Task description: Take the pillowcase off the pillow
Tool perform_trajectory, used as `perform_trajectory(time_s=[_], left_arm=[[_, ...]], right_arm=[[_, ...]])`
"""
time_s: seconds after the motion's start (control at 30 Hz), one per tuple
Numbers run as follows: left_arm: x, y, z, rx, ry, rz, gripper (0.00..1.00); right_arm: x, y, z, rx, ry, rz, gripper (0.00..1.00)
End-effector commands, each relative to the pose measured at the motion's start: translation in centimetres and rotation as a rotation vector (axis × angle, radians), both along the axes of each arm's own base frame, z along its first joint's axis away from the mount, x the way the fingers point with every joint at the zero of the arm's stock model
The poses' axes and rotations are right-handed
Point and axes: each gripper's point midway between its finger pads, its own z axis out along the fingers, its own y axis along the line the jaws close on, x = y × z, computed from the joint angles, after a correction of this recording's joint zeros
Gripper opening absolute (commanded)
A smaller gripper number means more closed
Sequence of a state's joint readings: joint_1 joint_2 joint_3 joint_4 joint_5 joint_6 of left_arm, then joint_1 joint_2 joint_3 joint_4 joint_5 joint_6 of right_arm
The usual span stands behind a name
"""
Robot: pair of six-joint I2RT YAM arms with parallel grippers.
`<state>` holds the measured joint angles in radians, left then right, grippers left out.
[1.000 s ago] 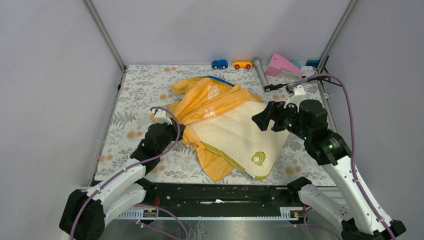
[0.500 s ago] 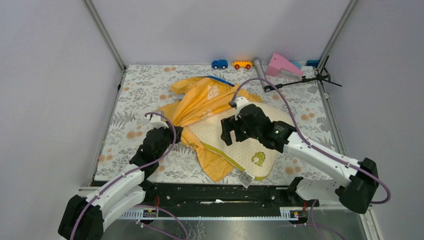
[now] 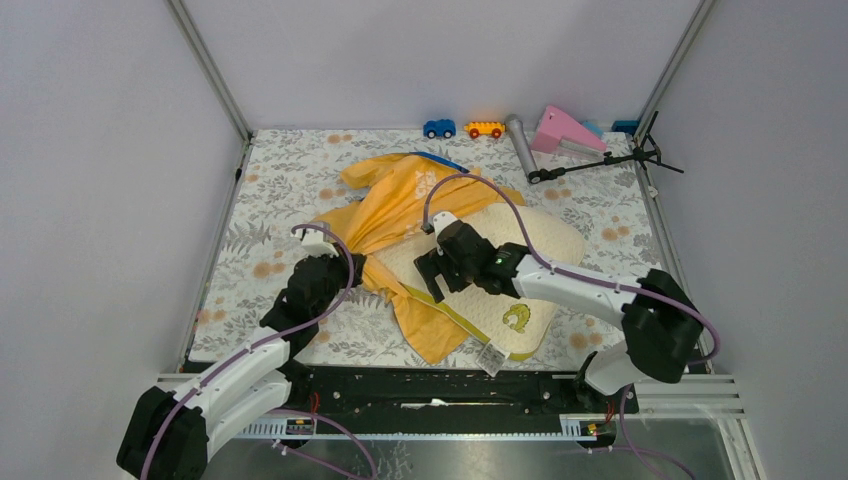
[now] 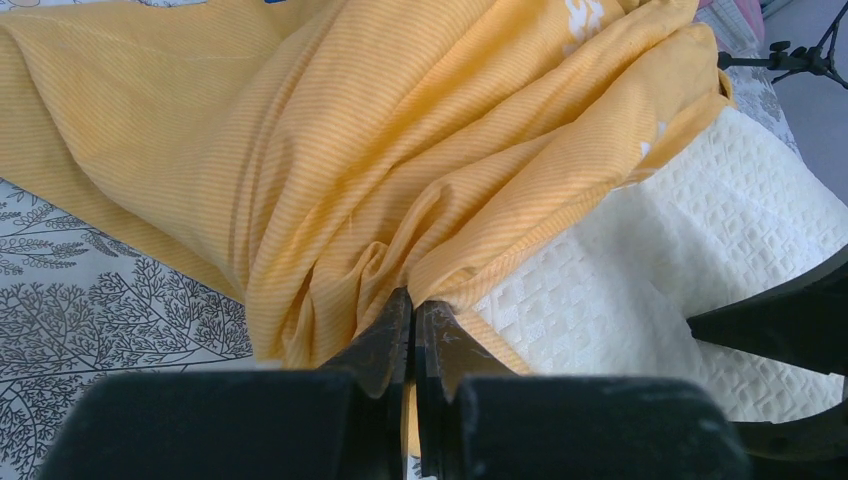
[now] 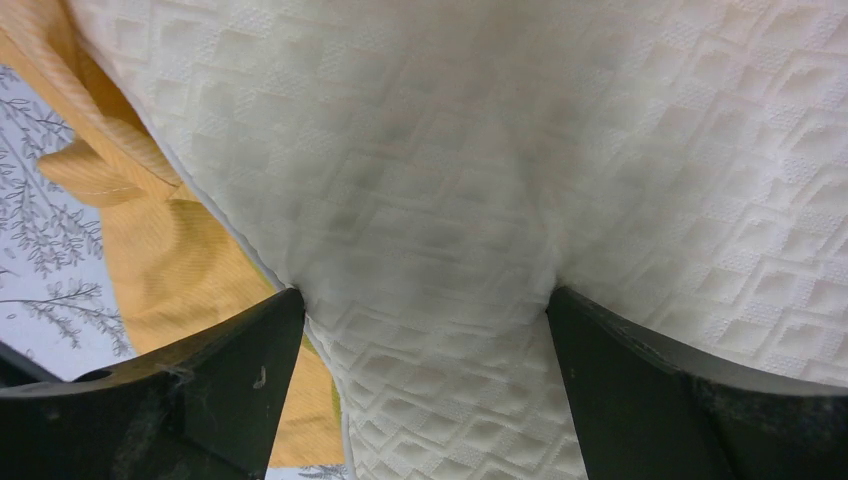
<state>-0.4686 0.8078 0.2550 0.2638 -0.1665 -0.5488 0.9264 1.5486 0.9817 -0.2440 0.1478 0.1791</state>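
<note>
One pillow [image 3: 552, 236] partly inside pillowcase [image 3: 398, 206], left jaws pinching pillowcase

A robot lab cell: bare pale walls [image 3: 440, 50] and aluminium corner posts [image 3: 208, 68] enclose a floral-covered bench [image 3: 268, 180], with cabled robot arms [image 3: 245, 362] bolted to a black rail [image 3: 440, 385] at the bottom.

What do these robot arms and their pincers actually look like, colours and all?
Both look alike. The left arm and right arm have smooth white links joined by chunky black joints, with a purple cable looping along each. A small green light glows near the right wrist. The left gripper and right gripper each end in two matte black, wedge-shaped fingers.
</note>
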Motion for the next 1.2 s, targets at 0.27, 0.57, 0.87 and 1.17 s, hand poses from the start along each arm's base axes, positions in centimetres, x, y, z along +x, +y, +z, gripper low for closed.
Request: perform_trajectory(time_s=[0.27,0.57,0.87,1.17], left_arm=[[1.4,2.3,1.5,-0.005,-0.042,0.155,0.0],[1.5,5.8,-0.1,0.024,0.037,0.375,0.0],[0.5,9.5,-0.3,0.027,0.066,0.6,0.0],[-3.5,15.8,-0.2,-0.059,0.061,1.02,0.0]], right_arm=[[1.2,-4.3,5.1,0.063,-0.226,-0.176,0.0],[1.6,-13.5,15.4,0.264,-0.59,-0.526,0.0],[0.5,-17.4,17.8,0.392,-0.704,-0.654,0.0],[1.1,-18.9,16.8,0.366,-0.695,-0.835,0.02]])
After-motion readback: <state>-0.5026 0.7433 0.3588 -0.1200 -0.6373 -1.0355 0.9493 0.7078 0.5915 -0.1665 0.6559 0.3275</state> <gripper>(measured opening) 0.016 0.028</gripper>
